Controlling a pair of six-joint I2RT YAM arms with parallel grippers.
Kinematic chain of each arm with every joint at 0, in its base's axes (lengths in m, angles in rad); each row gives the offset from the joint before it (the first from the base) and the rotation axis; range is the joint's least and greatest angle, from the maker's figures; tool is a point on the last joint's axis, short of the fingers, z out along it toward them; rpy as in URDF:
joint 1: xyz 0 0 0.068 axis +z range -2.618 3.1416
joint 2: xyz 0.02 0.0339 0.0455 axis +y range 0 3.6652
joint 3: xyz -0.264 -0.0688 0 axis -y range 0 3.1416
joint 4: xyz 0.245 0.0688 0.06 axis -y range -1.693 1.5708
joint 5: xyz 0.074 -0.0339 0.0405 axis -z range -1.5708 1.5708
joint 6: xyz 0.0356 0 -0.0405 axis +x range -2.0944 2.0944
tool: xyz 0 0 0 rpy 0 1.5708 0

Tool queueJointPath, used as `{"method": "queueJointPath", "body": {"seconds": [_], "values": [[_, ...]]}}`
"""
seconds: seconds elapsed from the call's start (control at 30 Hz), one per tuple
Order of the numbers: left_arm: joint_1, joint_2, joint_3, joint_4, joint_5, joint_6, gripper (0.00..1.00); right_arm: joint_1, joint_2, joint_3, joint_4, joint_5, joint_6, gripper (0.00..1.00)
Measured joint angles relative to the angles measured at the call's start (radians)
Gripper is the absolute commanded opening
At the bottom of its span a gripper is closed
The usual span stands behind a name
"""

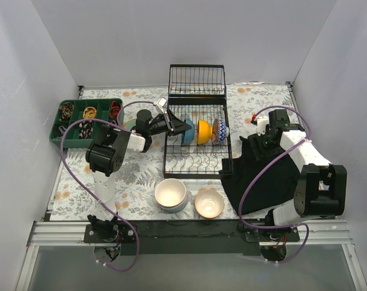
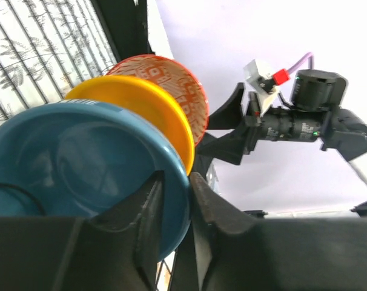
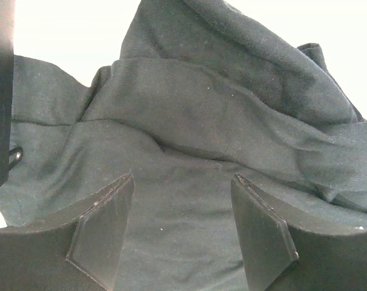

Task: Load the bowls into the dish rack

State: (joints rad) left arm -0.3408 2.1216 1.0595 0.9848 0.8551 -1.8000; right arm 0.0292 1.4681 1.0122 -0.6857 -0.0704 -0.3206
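The black wire dish rack (image 1: pixel 195 159) stands mid-table. A blue bowl (image 1: pixel 188 133), an orange-yellow bowl (image 1: pixel 203 131) and a red-patterned bowl (image 1: pixel 218 131) stand on edge in its slots. My left gripper (image 1: pixel 181 128) is opening around the blue bowl's rim (image 2: pixel 180 182), one finger (image 2: pixel 148 212) inside and one outside; the orange-yellow bowl (image 2: pixel 141 100) and the red-patterned bowl (image 2: pixel 180 85) stand behind it. A cream-white bowl (image 1: pixel 170 193) stacked in a blue-striped one and a tan bowl (image 1: pixel 209 203) sit in front of the rack. My right gripper (image 1: pixel 255 145) is open and empty (image 3: pixel 182 227).
A black cloth (image 1: pixel 262 176) lies right of the rack under my right gripper and fills the right wrist view (image 3: pixel 195 133). A green compartment tray (image 1: pixel 57 128) is at back left. A pale green bowl (image 1: pixel 131 125) sits behind my left arm.
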Motion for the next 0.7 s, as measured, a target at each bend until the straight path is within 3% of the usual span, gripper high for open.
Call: {"method": "queueJointPath", "body": {"seconds": [0.1,0.27,0.43,0.7], "values": [[0.0,-0.029,0.004,-0.088,-0.016,0.068,0.34,0.0,0.0,0.0,0.0,0.0,0.0,0.73],[-0.002,-0.133,0.037,-0.39,-0.115,0.295,0.5,0.0,0.007,0.021,0.0,0.0,-0.002,0.74],[0.001,-0.257,0.044,-0.601,-0.225,0.482,0.57,0.0,0.016,0.049,0.006,-0.005,-0.001,0.74],[0.001,-0.396,0.049,-0.848,-0.306,0.72,0.59,0.0,0.018,0.05,0.007,-0.018,-0.001,0.75]]}}
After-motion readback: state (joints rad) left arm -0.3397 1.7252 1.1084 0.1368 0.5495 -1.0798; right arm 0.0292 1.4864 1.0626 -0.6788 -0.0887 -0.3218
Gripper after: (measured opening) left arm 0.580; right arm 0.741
